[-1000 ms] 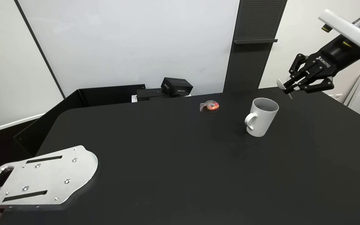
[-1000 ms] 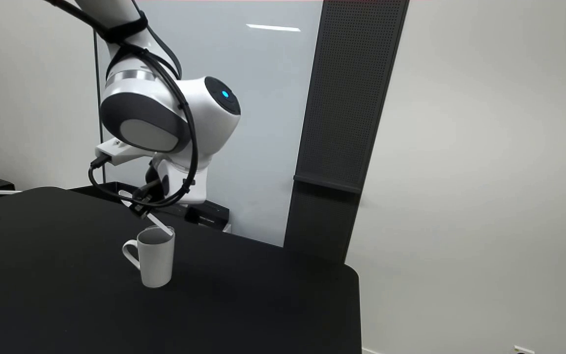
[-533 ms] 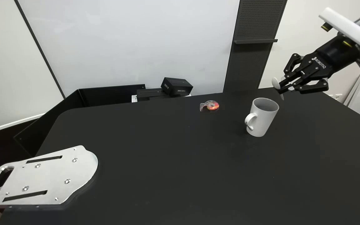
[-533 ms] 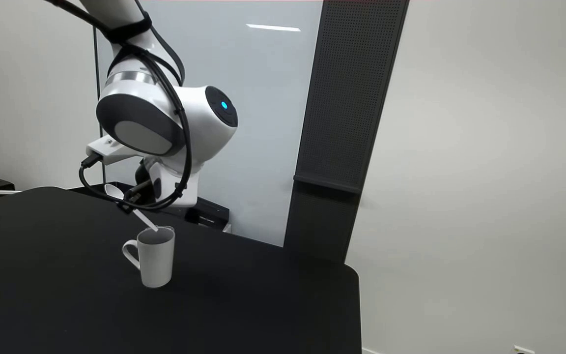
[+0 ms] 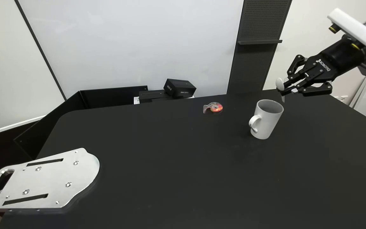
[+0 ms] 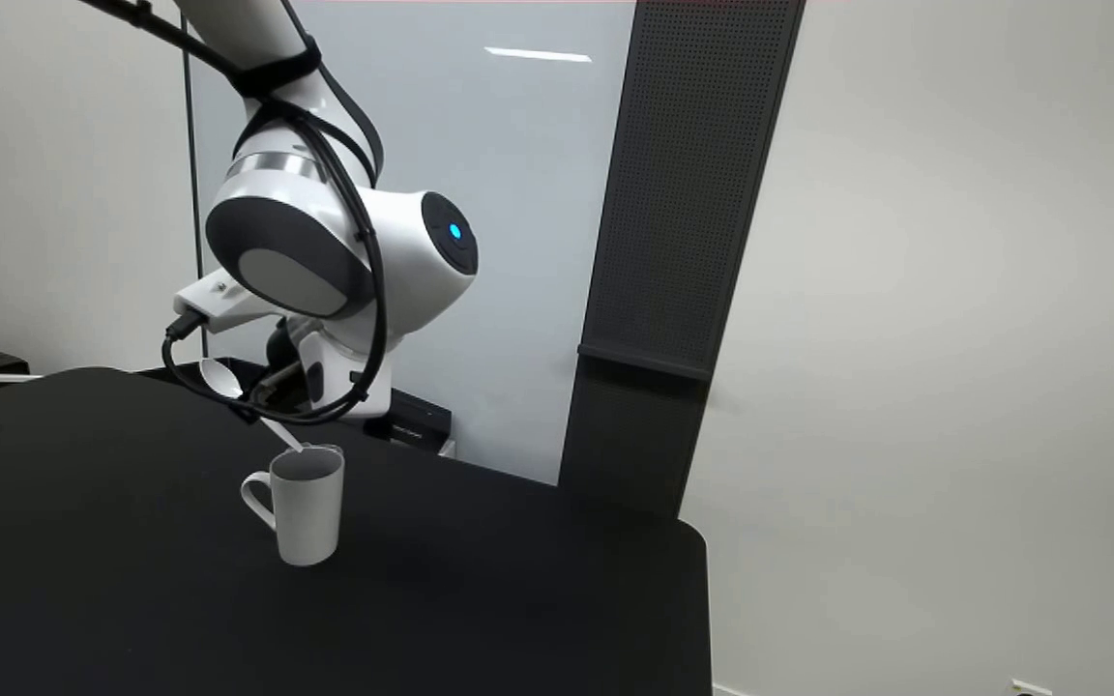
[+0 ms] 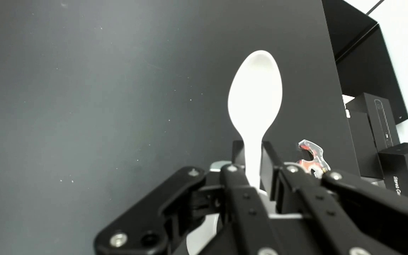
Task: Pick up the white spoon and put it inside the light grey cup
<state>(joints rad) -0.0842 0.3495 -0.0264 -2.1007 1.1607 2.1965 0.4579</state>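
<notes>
The white spoon (image 5: 279,84) is held tilted in my gripper (image 5: 283,90), bowl up and handle slanting down. In an exterior view its bowl (image 6: 219,377) shows left of the gripper and its handle tip appears at the far rim of the light grey cup (image 6: 306,512); I cannot tell whether it is inside. In an exterior view the cup (image 5: 265,124) stands upright, handle to the left, just below and left of the gripper. In the wrist view the fingers (image 7: 268,159) close on the neck of the spoon (image 7: 256,95); the cup (image 7: 202,233) is mostly hidden behind the gripper.
A small red-and-clear tape dispenser (image 5: 216,107) lies behind the cup, also in the wrist view (image 7: 315,156). A flat silver perforated plate (image 5: 52,181) lies at the table's left end. Black boxes (image 5: 179,88) stand beyond the back edge.
The gripper has moved left with the spoon, mostly in the earlier half second. The handle tip has shifted left over the cup's rim. The cup has not moved.
</notes>
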